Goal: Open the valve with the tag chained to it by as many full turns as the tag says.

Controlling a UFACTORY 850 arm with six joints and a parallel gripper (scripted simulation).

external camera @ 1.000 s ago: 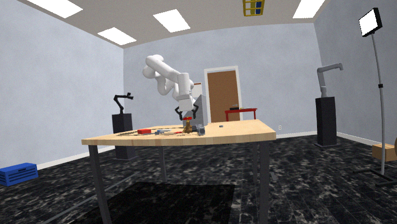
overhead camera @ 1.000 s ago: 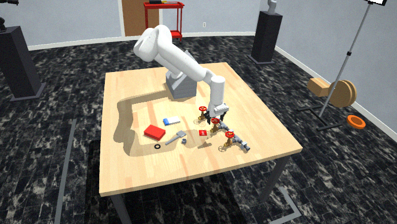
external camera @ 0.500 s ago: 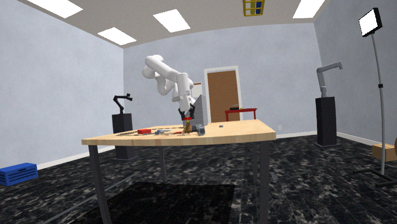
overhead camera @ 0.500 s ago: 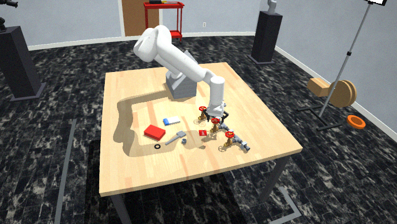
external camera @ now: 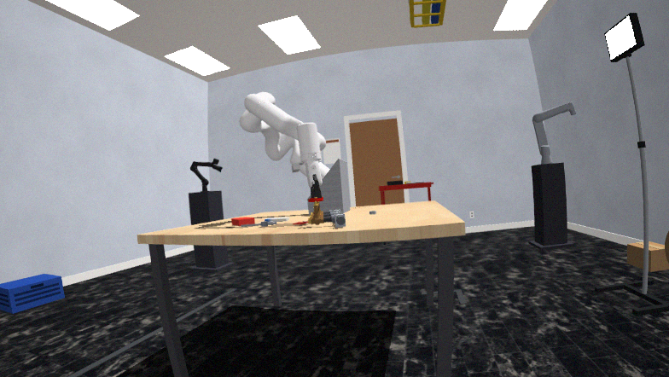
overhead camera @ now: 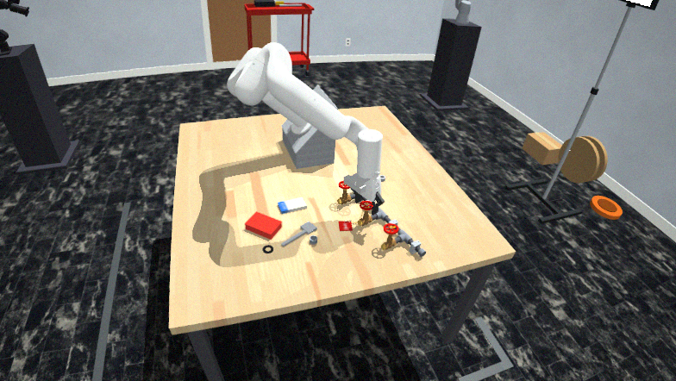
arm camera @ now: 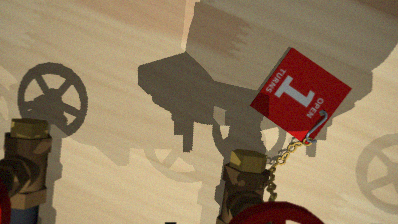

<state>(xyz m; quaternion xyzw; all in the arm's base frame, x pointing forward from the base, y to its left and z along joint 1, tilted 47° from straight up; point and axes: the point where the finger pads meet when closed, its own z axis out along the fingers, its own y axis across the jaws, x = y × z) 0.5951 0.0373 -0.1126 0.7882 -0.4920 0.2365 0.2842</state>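
Three brass valves with red handwheels stand in a row on a grey pipe on the wooden table: the far valve, the middle valve and the near valve. A red tag reading "OPEN 1 TURNS" is joined by a chain to the middle valve's brass body. My gripper is open, pointing down just above the middle handwheel. The fingers do not show in the wrist view. Another valve's brass body shows at the left there.
A red box, a blue and white block, a grey hammer-like tool, a black ring and a small grey cylinder lie left of the valves. The robot base stands behind them.
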